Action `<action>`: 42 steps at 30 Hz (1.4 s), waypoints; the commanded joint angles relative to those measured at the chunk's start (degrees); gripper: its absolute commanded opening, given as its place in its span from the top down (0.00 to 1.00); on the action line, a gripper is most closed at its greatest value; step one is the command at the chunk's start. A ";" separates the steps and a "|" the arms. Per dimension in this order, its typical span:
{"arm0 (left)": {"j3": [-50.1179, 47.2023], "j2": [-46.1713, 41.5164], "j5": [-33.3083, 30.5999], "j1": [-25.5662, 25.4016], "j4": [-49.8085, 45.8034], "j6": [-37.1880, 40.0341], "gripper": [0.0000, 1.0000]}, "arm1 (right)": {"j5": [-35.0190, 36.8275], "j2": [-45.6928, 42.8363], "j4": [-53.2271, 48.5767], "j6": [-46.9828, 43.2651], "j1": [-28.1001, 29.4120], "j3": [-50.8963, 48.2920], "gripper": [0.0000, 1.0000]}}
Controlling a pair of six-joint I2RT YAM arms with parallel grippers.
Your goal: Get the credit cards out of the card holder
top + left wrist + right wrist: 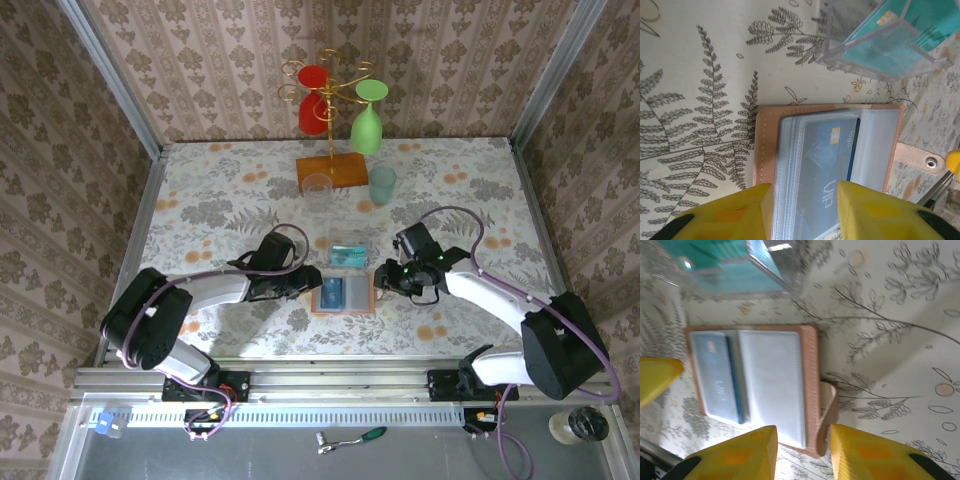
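Pin the open salmon-brown folding card holder (343,293), flat on the floral table (220,200), with the parted right end effector (802,432) astride its edge. Close the parted left end effector (805,195) on the blue-grey plastic credit card (827,150); pull straight.

Bright and evenly lit from above in the overhead view, with faint, short shadows under both arms on the floral tabletop (200,190). Sharp across the middle, slightly bowed along the metal frame at the edges. Pale and washed out in the left wrist view, blurred at the clear plastic box (890,40) and at the close yellow fingers (730,215) of the left pincer (802,192). Softer still in the right wrist view: hazy sheen over the card holder (770,385) pockets, a broad grey shadow across the tabletop at right, and an out-of-focus right pincer (802,432) at the bottom.
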 commanded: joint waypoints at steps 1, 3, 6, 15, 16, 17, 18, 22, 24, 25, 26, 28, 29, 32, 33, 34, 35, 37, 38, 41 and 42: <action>1.90 1.31 -0.78 -0.95 -1.24 1.65 0.66 | 1.58 -1.22 -3.15 -0.02 1.28 2.98 0.66; 2.26 1.82 -0.87 -1.45 -1.34 1.83 0.70 | 1.40 -0.62 -2.87 0.47 2.44 4.32 0.66; 2.66 2.38 -1.02 -1.92 -1.49 1.85 0.74 | -0.08 1.21 -0.87 1.70 4.36 5.82 0.66; 2.58 2.95 -2.63 -2.27 -3.97 3.16 0.81 | -1.76 11.11 6.68 5.22 10.83 8.62 0.66; 2.32 3.01 -2.65 -2.31 -3.98 3.16 0.82 | -1.98 12.15 7.62 5.53 11.20 8.76 0.66; 2.18 3.17 -2.65 -2.34 -3.94 3.16 0.82 | -2.43 13.06 8.60 5.82 11.47 8.76 0.66; 1.95 3.21 -2.65 -2.29 -3.91 3.15 0.82 | -2.91 13.83 9.43 6.12 11.65 8.63 0.66; 1.48 3.66 -2.65 -2.31 -3.71 2.73 0.82 | -4.34 16.99 13.21 7.13 12.44 8.18 0.64; 1.30 3.63 -2.65 -2.30 -3.66 2.57 0.82 | -4.86 18.30 14.43 7.37 12.59 8.10 0.64; 1.09 3.63 -2.65 -2.27 -3.62 2.62 0.82 | -4.90 18.90 14.89 7.56 12.68 8.07 0.64; 0.99 3.50 -2.65 -2.26 -3.68 2.61 0.82 | -5.02 19.51 15.33 7.65 12.72 8.08 0.64; 0.75 3.48 -2.73 -2.29 -3.63 2.53 0.82 | -5.04 20.27 16.05 7.75 12.81 8.06 0.65; 0.61 3.51 -2.70 -2.27 -3.60 2.53 0.82 | -5.13 20.55 16.33 7.75 12.81 8.03 0.65; 0.23 3.39 -2.73 -2.27 -3.35 2.45 0.82 | -5.04 21.29 17.15 7.77 12.77 7.90 0.68; 0.16 3.39 -2.74 -2.31 -3.27 2.36 0.82 | -5.04 21.62 17.31 7.69 12.80 7.92 0.69; 0.07 3.39 -2.74 -2.29 -3.23 2.36 0.83 | -5.25 22.02 17.45 7.72 12.81 7.99 0.71; 0.07 3.41 -2.74 -2.29 -3.27 2.38 0.83 | -5.52 22.31 17.66 7.80 12.81 7.93 0.72; 0.07 3.39 -2.78 -2.32 -3.37 2.40 0.83 | -5.66 22.58 18.03 7.92 12.81 7.80 0.76; 0.07 3.39 -2.74 -2.29 -3.36 2.36 0.84 | -5.60 22.56 18.03 7.94 12.81 7.70 0.77; 0.13 3.52 -2.74 -2.22 -3.36 2.36 0.84 | -4.53 22.75 16.64 7.53 12.79 8.02 0.74; 0.14 3.50 -2.74 -2.26 -3.36 2.36 0.84 | -4.12 22.75 16.00 7.37 12.80 8.15 0.73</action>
